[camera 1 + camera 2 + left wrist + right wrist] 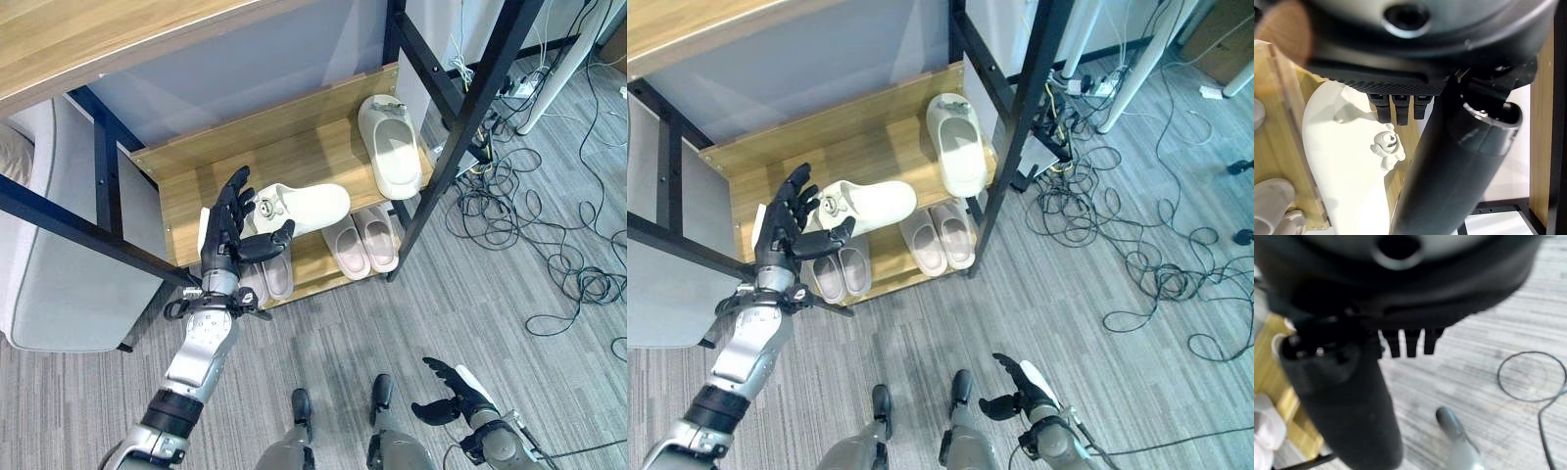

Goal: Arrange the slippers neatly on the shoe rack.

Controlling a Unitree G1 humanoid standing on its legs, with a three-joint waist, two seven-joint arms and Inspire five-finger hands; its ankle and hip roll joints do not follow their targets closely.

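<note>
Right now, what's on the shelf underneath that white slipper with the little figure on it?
Under the white slipper, a lower shelf holds a pinkish pair and a greyish pair. The left hand and the upper shelf cover part of the greyish pair.

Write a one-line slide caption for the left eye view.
Open left hand at a white slipper lying crosswise on the shoe rack.

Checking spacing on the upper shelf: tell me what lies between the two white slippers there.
Nothing lies between them: in the left eye view bare wooden shelf separates the sideways slipper by the left hand from the upright slipper near the rack's right post.
</note>
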